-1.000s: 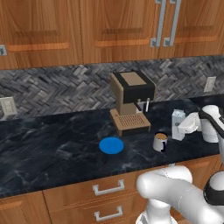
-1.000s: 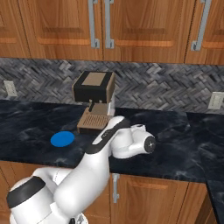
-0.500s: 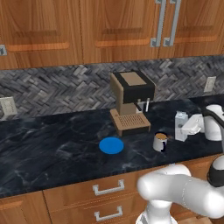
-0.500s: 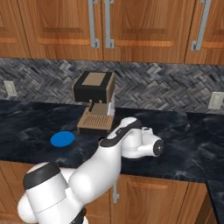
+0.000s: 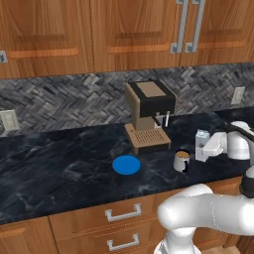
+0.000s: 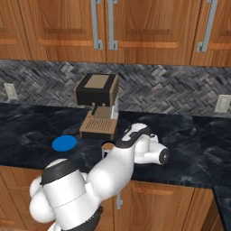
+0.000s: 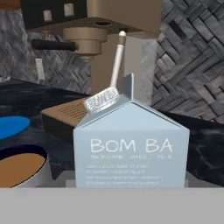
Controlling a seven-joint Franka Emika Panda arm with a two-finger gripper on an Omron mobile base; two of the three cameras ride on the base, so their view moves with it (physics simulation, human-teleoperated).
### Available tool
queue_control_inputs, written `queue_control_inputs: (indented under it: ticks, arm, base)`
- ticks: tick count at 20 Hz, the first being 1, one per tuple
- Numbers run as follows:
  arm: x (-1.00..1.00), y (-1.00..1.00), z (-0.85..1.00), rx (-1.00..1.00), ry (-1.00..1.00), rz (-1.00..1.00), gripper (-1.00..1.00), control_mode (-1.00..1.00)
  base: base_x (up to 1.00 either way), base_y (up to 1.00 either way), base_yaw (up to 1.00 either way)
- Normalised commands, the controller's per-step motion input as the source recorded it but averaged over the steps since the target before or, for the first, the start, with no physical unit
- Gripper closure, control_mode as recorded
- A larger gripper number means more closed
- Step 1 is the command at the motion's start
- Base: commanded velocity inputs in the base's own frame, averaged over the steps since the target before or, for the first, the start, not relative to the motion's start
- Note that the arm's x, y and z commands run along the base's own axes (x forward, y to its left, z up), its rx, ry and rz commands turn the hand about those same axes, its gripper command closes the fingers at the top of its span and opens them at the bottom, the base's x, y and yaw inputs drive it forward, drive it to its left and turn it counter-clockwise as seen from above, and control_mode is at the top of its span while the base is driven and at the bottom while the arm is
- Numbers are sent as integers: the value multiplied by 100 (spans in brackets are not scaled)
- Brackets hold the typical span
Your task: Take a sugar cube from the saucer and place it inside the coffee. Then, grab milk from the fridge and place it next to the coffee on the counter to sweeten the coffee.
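Pale carton of milk (image 5: 201, 145) is settling lower beside the coffee (image 5: 181, 160) on the counter (image 5: 59, 163); the hand (image 5: 212, 146) is gripping it, release pending.

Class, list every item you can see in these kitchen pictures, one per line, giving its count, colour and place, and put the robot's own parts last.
milk: one, pale grey-white carton, upright on the counter just right of the coffee.
coffee: one, white mug holding brown liquid, in front of the coffee machine.
saucer: one, bright blue, on the counter left of the mug.
coffee machine: one, brown and black, against the backsplash.
counter: one, black marble look with pale veins.
drawers: wooden with silver handles, under the counter.
wall cabinets: wooden, above.
wall outlets: pale, on the grey herringbone backsplash.
gripper: one, white, at the milk; finger contact not visible.
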Motion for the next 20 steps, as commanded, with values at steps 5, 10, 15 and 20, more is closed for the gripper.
queue_control_inputs:
  ticks: [5,10,15,20]
  arm:
    - [20,-21,-28,0,-2,0,100,-100]
    - [24,-23,-26,0,-1,0,100,-100]
    - [15,-14,-29,0,-1,1,-100,-100]
    - [-11,-1,-12,0,0,1,-100,-100]
  base:
    - [0,0,0]
    - [0,0,0]
    - [0,0,0]
    - [0,0,0]
